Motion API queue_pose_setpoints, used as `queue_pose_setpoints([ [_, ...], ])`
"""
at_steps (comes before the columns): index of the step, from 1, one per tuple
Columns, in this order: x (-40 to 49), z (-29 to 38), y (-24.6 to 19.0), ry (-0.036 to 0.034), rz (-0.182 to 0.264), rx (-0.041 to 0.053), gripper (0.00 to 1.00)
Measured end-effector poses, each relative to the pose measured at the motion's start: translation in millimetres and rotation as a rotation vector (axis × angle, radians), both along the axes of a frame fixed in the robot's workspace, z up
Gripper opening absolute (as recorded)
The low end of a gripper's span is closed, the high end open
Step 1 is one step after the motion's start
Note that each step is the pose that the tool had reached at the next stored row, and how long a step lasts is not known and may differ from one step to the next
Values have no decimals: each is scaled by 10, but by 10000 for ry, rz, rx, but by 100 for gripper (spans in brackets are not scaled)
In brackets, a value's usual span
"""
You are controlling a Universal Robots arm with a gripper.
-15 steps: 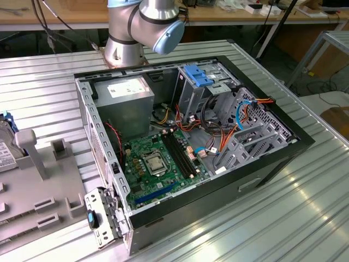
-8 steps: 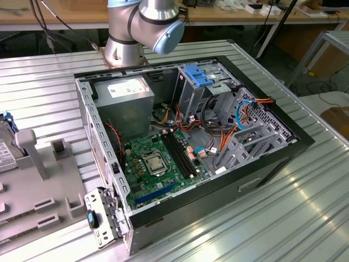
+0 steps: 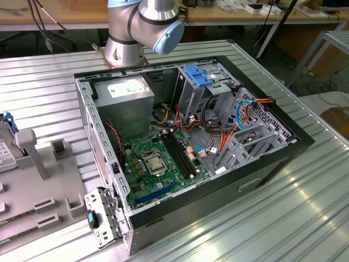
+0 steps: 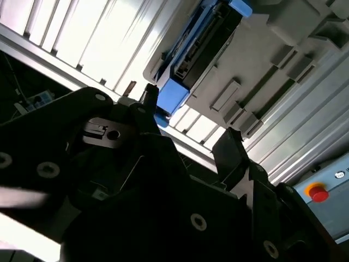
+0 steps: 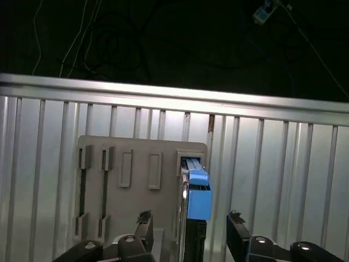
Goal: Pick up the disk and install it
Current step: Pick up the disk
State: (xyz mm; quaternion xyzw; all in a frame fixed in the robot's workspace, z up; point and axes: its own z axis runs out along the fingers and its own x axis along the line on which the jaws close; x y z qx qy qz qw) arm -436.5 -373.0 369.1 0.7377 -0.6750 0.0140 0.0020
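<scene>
We've got the gripper (image 5: 189, 219) partly open, lined up with the disk (image 5: 197, 191), not touching it; the disk stands on edge in the grey holder (image 5: 136, 158). The holder sits on the ribbed table (image 5: 272, 164).

surface: ribbed metal table (image 3: 262, 218) | on it: open computer case (image 3: 229, 186), grey slotted fixture (image 3: 32, 191), arm base (image 3: 122, 52)

Slatted aluminium table (image 3: 283, 218) across the exterior view, glossy, with glare strongest toward five o'clock. At twelve o'clock, a long wooden bench (image 3: 60, 15) with dark cables (image 3: 39, 24) hanging beneath. At two o'clock, a bare metal frame (image 3: 322, 52) on a dark floor (image 3: 319, 98). In the first wrist view, bright slats against unlit darkness beyond the table's edge.
</scene>
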Motion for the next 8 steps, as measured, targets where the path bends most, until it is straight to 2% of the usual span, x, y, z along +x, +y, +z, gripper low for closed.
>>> queue_pose_setpoints([
  [1,-4,-54,0,0,10,0,73],
  [2,-8,-114,0,1,35,0,73],
  [6,-17,-207,0,0,36,0,73],
  [8,-18,-278,3,0,-46,0,73],
])
